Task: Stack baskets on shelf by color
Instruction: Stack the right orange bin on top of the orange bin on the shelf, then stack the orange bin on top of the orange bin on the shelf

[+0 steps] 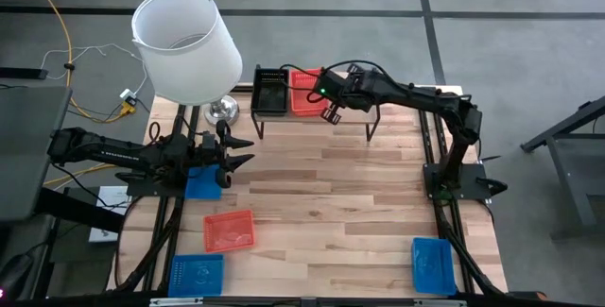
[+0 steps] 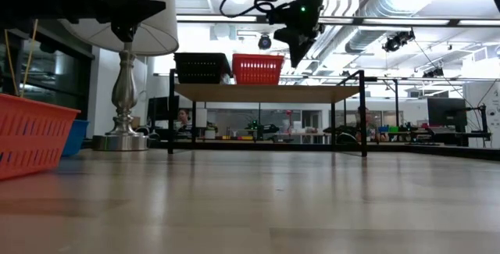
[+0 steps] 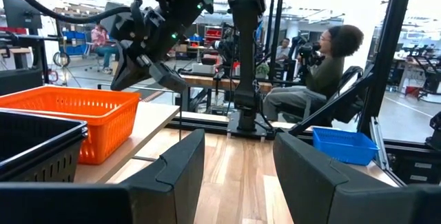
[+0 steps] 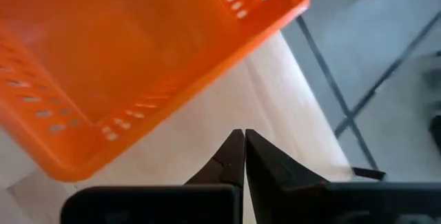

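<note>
On the shelf (image 1: 354, 116) at the table's far edge stand a black basket (image 1: 271, 90) and, to its right, a red-orange basket (image 1: 302, 92), both resting on their bottoms. My right gripper (image 1: 331, 114) hangs shut just right of the red-orange basket (image 4: 138, 58) and above the shelf top (image 2: 266, 92), touching nothing. The low view shows its shut tips (image 2: 301, 52) clear of the basket (image 2: 258, 69). My left gripper (image 1: 244, 152) waits open at the table's left, its fingers (image 3: 179, 165) pointing level toward the right.
On the table lie a blue basket (image 1: 201, 182) under my left arm, a red-orange one (image 1: 228, 230), a blue one (image 1: 196, 274) at the near left and a blue one (image 1: 433, 264) at the near right. A white lamp (image 1: 186, 42) stands at the far left. A person (image 3: 331, 65) sits beyond the table.
</note>
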You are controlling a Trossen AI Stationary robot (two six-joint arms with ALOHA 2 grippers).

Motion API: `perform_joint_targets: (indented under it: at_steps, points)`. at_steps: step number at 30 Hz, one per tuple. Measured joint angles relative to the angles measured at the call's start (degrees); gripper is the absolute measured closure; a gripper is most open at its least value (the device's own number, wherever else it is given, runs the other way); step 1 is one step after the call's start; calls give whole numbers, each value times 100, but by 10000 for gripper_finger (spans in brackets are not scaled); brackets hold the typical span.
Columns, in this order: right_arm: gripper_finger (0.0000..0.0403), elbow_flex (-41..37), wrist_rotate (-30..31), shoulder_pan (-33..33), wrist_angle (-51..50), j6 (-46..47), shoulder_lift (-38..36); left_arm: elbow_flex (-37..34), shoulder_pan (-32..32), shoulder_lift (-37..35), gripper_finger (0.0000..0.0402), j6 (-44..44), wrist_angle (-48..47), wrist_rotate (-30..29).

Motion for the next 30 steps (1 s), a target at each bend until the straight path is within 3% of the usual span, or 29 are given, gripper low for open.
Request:
perform_joint_targets:
  at_steps: [5,20,30]
  points:
    - [403,0,-550,0,38,-137,0,0,0,0,241,0,0,0]
    - [403,0,-1072,90,225,-196,0,0,-1,-1,241,0,2,0]
    - [403,0,-816,288,-441,-112,-249,0,-1,-1,241,0,-70,0]
